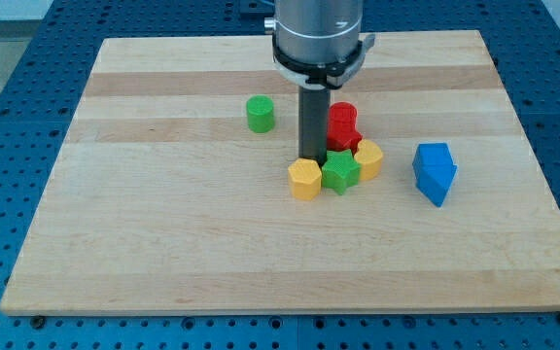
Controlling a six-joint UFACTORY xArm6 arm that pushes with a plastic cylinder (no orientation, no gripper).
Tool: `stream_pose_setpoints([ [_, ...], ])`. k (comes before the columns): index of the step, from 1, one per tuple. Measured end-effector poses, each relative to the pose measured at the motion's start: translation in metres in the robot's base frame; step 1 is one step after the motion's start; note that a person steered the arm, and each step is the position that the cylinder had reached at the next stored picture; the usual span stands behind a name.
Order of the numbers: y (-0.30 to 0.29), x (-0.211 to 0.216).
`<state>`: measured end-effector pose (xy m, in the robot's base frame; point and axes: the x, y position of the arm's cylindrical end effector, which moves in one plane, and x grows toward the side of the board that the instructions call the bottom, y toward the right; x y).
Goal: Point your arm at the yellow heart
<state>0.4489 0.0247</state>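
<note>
The yellow heart (368,158) lies near the board's middle, touching the right side of a green star (339,172). A yellow hexagon (304,180) sits against the star's left side. My tip (313,159) comes down just above the hexagon and at the star's upper left. It is about one block width to the view's left of the heart, with the star's top between them. Red blocks (343,124) stand right behind the star and the heart, partly hidden by the rod.
A green cylinder (260,114) stands alone to the upper left of the cluster. A blue block (435,172) lies to the right of the heart. The wooden board (163,243) rests on a blue perforated table.
</note>
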Motion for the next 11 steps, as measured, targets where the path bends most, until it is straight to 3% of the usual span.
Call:
stream_pose_setpoints([
  [5, 0.035, 0.085],
  [7, 0.063, 0.081],
  [11, 0.103, 0.026],
])
